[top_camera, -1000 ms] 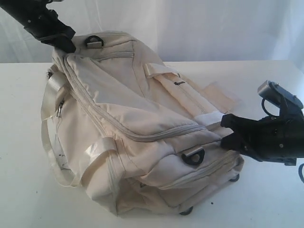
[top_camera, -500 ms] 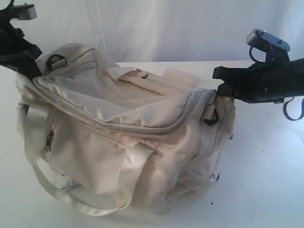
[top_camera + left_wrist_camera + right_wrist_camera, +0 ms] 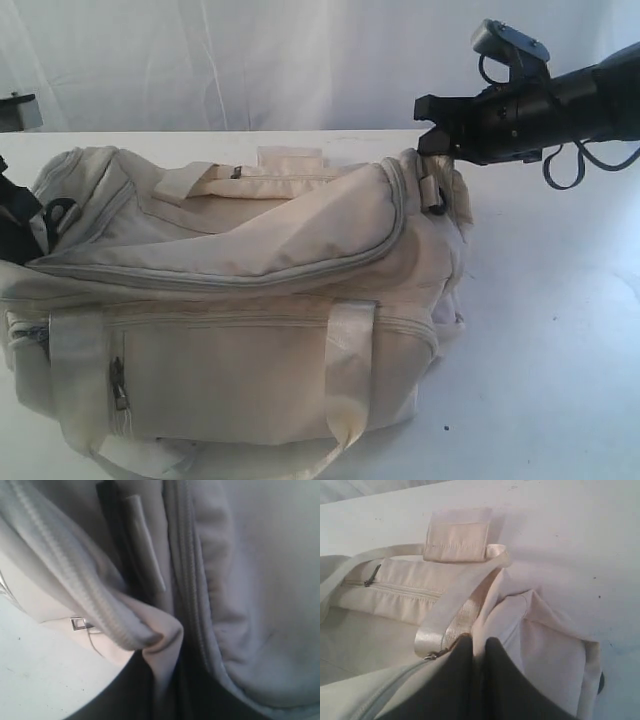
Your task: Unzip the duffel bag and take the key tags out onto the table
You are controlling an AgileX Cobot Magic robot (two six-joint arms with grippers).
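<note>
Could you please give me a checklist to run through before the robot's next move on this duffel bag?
1. Duffel bag resting on the table: ok.
2. Right tool pinching fabric at the bag's end: ok.
3. Left tool pinching a fabric fold: ok.
4. Main zipper opened: ok, looks at least partly open.
5. Key tags in sight: not ok, none visible.

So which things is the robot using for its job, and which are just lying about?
For the job: bag, its zip (at least partly open), table, left arm and right arm, jaws pinching the bag. Key tags: not in view.

Just there: white curtain behind, dark specks on the table.
</note>
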